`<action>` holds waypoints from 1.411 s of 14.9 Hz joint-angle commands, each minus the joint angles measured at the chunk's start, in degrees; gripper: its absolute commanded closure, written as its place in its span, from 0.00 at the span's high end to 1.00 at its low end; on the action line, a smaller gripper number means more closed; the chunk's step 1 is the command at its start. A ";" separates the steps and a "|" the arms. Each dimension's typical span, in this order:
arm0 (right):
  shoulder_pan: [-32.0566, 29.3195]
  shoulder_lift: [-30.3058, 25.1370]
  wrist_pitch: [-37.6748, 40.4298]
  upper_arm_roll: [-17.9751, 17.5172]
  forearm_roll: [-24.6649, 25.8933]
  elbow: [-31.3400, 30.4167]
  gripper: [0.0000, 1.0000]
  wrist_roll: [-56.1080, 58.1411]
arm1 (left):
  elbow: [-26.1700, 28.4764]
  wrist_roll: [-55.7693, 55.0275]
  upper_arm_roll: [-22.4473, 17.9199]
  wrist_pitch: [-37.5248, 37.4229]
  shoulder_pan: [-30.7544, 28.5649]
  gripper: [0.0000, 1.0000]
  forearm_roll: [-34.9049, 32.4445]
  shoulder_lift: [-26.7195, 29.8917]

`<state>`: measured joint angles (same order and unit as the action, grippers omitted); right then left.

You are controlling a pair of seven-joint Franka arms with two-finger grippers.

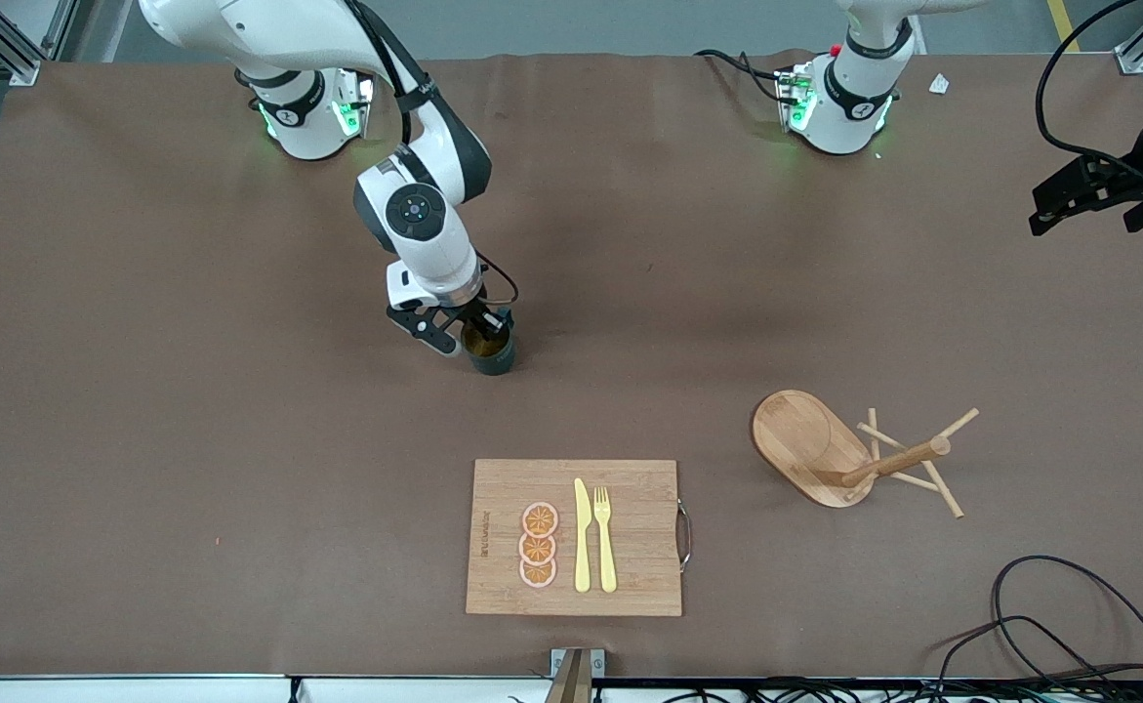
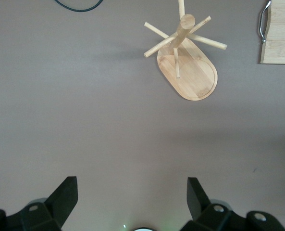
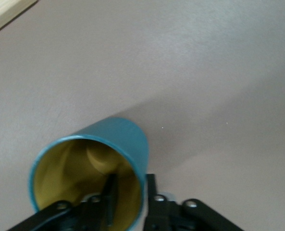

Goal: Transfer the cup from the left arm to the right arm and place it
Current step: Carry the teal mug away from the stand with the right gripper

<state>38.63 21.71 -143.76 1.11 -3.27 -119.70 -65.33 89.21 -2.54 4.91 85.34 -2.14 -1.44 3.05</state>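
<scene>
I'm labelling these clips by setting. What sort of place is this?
Probably a robotics lab, not a kitchen: two arms bolted to a brown-covered table, aluminium framing and loose cables at its edges, and staged props, a board with toy cutlery and a wooden mug tree.

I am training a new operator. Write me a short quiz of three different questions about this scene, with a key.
1. True or false: the right pincer grips the cup by its rim, one finger inside and one outside.
2. What lies on the cutting board? A) a spoon B) a knife, a fork and orange slices C) nothing
3. Fill in: the left pincer is ____ and holds nothing, up over the left arm's end of the table, where the mug tree stands.

Key: 1 true; 2 B; 3 open
</scene>
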 commanded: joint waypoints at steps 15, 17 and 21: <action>-24.80 -12.04 11.05 0.83 0.72 -4.23 0.00 83.02 | 1.23 -0.45 0.81 0.09 -0.23 1.00 -1.20 1.25; -30.07 -11.60 10.70 0.83 0.72 -4.66 0.00 95.85 | 1.14 -0.45 0.81 0.09 -0.23 1.00 -1.20 1.17; -36.86 -10.29 9.04 0.83 0.72 -4.58 0.00 116.08 | 1.32 -0.53 0.81 0.09 -0.23 1.00 -1.20 0.99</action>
<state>4.61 12.23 -133.03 3.20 -2.99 -122.49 42.68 89.46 -2.58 5.30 85.34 -2.15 -1.67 3.05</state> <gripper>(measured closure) 0.952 0.000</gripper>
